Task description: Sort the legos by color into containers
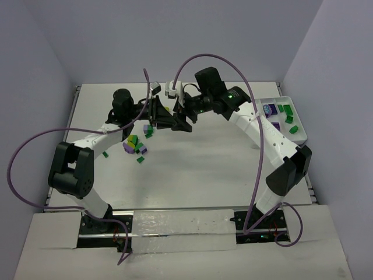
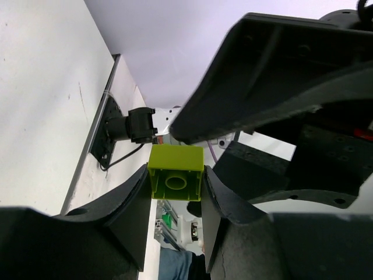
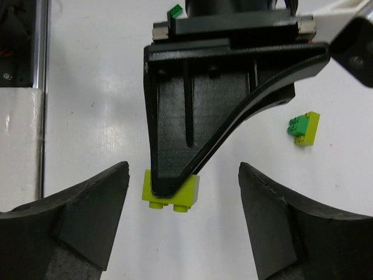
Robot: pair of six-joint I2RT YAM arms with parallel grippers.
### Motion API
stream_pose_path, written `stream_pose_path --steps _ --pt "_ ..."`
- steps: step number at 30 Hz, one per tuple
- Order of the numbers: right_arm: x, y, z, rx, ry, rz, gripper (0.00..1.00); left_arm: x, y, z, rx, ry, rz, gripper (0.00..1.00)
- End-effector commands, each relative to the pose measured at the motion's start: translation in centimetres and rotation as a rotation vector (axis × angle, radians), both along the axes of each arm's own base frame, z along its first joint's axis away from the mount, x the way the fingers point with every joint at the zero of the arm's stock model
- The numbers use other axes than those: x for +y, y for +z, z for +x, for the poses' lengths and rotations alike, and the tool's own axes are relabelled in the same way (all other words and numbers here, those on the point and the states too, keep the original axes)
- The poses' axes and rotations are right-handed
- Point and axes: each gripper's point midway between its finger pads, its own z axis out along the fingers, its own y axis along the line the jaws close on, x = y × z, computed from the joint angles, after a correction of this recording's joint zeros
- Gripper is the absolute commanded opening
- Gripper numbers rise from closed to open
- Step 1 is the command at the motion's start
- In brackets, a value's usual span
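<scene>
Over matte white tabletop (image 1: 192,175), left jaws pinch a square yellow-green brick (image 2: 175,173); right jaws gape wide.

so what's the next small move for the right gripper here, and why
Probably close the right gripper on the yellow-green brick. The left gripper is pinching that brick, and the right gripper's open fingers stand on either side of it, which looks like a handover.
</scene>
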Motion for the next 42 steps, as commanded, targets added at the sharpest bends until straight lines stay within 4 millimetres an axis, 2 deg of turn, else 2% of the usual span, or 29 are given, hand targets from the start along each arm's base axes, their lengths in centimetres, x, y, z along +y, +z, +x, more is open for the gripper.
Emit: stream_pose_path --steps 1,6,9,10,11,13,14,15,17,19,20,21,22,23,25,26,28,30,31,32,33,35,37,39,42 --pt "-0.3 -0.2 0.0 0.009 -0.027 -0.021 0.85 0.4 3.1 -0.2 -0.112 0.001 -0.058 0.0" --pt "-0.3 -0.6 0.0 0.014 -0.027 -0.03 0.83 0.5 3.5 -0.4 -0.12 0.001 -0.067 0.0" --pt "-0.1 -0.7 -0.1 0.015 -0.009 -0.027 0.59 0.5 3.6 -0.5 -0.12 -0.001 -0.069 0.0" --pt "-0.1 -0.7 -0.1 0.015 -0.006 -0.024 0.57 0.5 3.6 -0.5 -0.121 -0.001 -0.069 0.0" --pt "0.0 -0.6 -0.1 0.01 -0.001 -0.017 0.47 0.6 3.6 -0.5 -0.121 -0.001 -0.07 0.0" --pt "0.0 -0.5 -0.2 0.002 0.002 -0.014 0.34 0.7 3.7 -0.5 -0.125 0.001 -0.074 0.01" --pt "0.0 -0.5 -0.1 0.0 0.0 -0.016 0.27 0.7 3.8 -0.4 -0.128 0.002 -0.074 0.04" --pt "-0.1 -0.5 -0.1 0.0 -0.002 -0.021 0.22 0.8 3.8 -0.4 -0.13 0.005 -0.075 0.13" --pt "-0.9 -0.9 0.1 -0.001 -0.028 -0.044 0.12 1.5 3.8 0.5 -0.136 0.044 -0.07 0.61" --pt "-2.1 -1.5 0.7 0.009 -0.068 -0.063 0.06 2.4 3.9 1.7 -0.143 0.094 -0.057 0.99" --pt "-3.0 -1.7 1.1 0.015 -0.093 -0.073 0.04 3.0 3.9 2.5 -0.151 0.123 -0.05 0.99" --pt "-4.0 -2.1 1.6 0.024 -0.124 -0.082 0.02 4.4 3.3 3.9 -0.161 0.175 -0.019 0.99" --pt "-6.6 -2.8 3.1 0.049 -0.204 -0.095 0.01 6.0 3.8 5.9 -0.268 0.242 0.005 0.99" --pt "-8.3 -3.2 3.9 0.07 -0.258 -0.097 0.01 6.7 2.4 6.6 -0.2 0.27 0.065 0.99" --pt "-11.8 -3.8 6.1 0.098 -0.37 -0.102 0.0 7.8 1.0 8.1 -0.235 0.314 0.179 0.99" --pt "-15.1 -5.0 8.5 0.12 -0.495 -0.122 0.0 8.6 1.1 10.3 -0.337 0.416 0.312 0.99" --pt "-19.9 -6.5 11.5 0.149 -0.656 -0.148 0.0 9.4 -0.1 11.5 -0.48 0.474 0.473 0.99" --pt "-26.6 -8.2 14.9 0.199 -0.865 -0.162 0.0 10.7 0.1 12.5 -0.575 0.592 0.58 0.99" --pt "-28.0 -9.3 16.2 0.224 -0.909 -0.174 0.0 11.5 -0.6 13.2 -0.595 0.636 0.642 0.99" --pt "-30.5 -9.2 17.3 0.231 -0.979 -0.162 0.0 11.8 -0.6 13.3 -0.606 0.649 0.663 0.99" --pt "-32.2 -9.9 17.9 0.257 -1.03 -0.16 0.0 12.1 -0.8 13.4 -0.611 0.654 0.684 0.99" --pt "-35.1 -11.5 20.2 0.291 -1.128 -0.176 0.0 12.6 -1.3 13.7 -0.62 0.644 0.732 0.99" --pt "-37.0 -13.0 21.7 0.314 -1.194 -0.196 0.0 12.6 -1.6 13.7 -0.634 0.616 0.744 0.99" --pt "-38.0 -14.8 22.6 0.343 -1.236 -0.216 0.0 12.4 -1.6 13.6 -0.644 0.604 0.734 0.99" --pt "-39.3 -15.7 24.2 0.318 -1.294 -0.227 0.0 12.3 -1.4 13.5 -0.664 0.607 0.719 0.99"
